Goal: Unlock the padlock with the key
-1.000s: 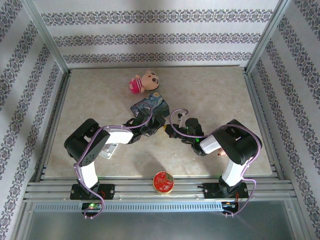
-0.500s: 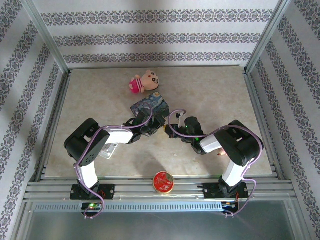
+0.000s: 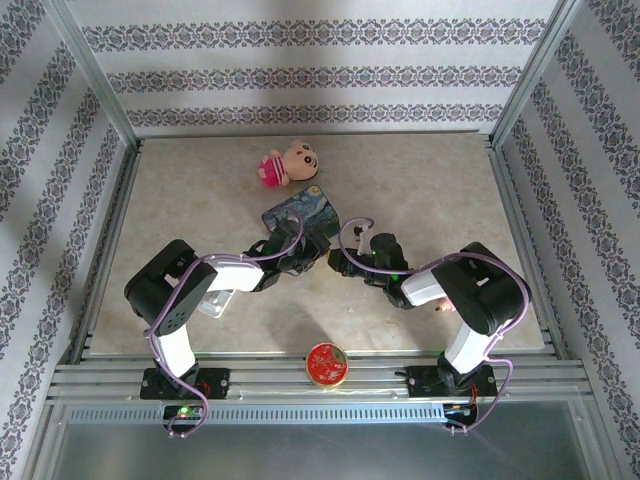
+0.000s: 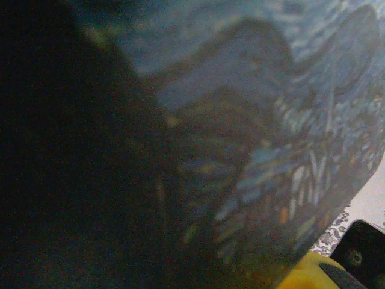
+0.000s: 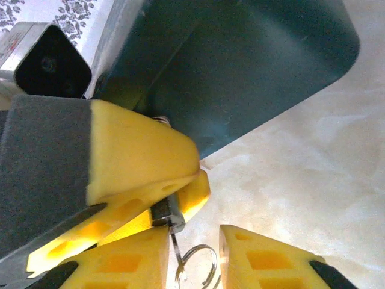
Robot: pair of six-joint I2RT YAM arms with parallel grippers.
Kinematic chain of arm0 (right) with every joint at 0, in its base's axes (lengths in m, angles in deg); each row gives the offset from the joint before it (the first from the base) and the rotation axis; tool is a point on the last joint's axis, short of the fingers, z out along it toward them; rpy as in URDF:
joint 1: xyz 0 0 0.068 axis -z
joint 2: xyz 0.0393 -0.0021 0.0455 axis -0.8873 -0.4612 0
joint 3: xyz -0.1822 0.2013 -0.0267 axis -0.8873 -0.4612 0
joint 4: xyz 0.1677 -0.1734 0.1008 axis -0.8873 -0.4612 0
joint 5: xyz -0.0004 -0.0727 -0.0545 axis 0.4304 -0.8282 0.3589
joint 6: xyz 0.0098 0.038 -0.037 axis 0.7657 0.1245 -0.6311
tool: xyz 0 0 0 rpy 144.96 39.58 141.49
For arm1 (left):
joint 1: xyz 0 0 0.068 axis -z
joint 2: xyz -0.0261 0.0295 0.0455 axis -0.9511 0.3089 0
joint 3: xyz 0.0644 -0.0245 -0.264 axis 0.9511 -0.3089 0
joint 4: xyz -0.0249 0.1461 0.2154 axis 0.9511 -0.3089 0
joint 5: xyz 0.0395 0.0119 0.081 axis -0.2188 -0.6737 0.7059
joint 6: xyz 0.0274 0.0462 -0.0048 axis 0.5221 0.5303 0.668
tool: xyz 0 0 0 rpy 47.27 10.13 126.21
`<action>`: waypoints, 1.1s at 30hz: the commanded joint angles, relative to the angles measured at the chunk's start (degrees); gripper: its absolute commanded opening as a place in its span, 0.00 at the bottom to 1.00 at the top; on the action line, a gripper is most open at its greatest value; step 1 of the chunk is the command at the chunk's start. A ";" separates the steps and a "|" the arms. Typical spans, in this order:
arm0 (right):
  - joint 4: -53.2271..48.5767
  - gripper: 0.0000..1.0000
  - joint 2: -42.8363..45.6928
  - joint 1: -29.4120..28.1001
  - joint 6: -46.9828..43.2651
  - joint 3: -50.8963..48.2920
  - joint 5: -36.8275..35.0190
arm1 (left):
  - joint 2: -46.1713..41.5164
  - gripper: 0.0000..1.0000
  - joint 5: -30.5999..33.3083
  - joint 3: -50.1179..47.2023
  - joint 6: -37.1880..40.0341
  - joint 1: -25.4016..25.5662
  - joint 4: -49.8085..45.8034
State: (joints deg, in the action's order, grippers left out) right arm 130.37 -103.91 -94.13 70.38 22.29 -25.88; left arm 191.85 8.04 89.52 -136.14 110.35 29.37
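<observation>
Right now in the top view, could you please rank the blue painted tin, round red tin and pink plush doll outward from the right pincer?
1. Blue tin, just beyond.
2. Red tin, near side.
3. Plush doll, far side.

Black padlock (image 5: 163, 212), thin ringed key (image 5: 175, 242) just beneath

Desk (image 3: 190, 200): pale beige marbled top, with patterned walls on three sides.

Far centre: pink plush doll (image 3: 284, 165), lying down.

Just nearer than the doll, about mid-desk: blue painted tin (image 3: 298, 213), flat on the top and set at an angle to the desk edges. Its dark side wall (image 5: 252, 66) meets the marbled surface in the right wrist view.

Near left: small clear plastic tray.

Slotted rail (image 3: 260, 375) along the near edge carries a red round tin (image 3: 327, 364), between the two arm bases.
</observation>
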 commanded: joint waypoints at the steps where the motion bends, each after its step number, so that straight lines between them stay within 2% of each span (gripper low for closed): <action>1: 3.70 0.33 2.32 0.66 2.11 -1.17 -0.36 | 2.42 0.00 -9.26 -3.48 -8.90 1.45 -0.69; 8: 2.66 0.38 7.08 0.58 3.59 -4.73 -0.54 | 3.83 0.00 -9.54 -2.94 -9.57 1.21 -1.63; 15: -5.97 0.39 14.55 -0.34 1.65 -5.47 -3.41 | 3.20 0.00 -8.52 -2.24 -8.91 1.03 -5.14; 21: -17.27 0.34 19.11 -2.36 -0.72 -4.44 -9.38 | 3.32 0.00 -8.61 -1.57 -8.72 1.03 -5.93; 26: -17.81 0.28 19.15 -3.18 -0.59 -4.32 -10.08 | 3.57 0.00 -8.82 -1.12 -8.39 1.03 -6.29; 33: -16.77 0.27 16.41 -4.04 -1.34 -2.18 -9.69 | 3.55 0.00 -9.17 -1.02 -8.17 1.03 -6.69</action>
State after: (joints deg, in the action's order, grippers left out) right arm 113.22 -86.49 -97.61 70.66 18.18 -34.60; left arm 191.98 5.28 89.41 -137.45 110.57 31.53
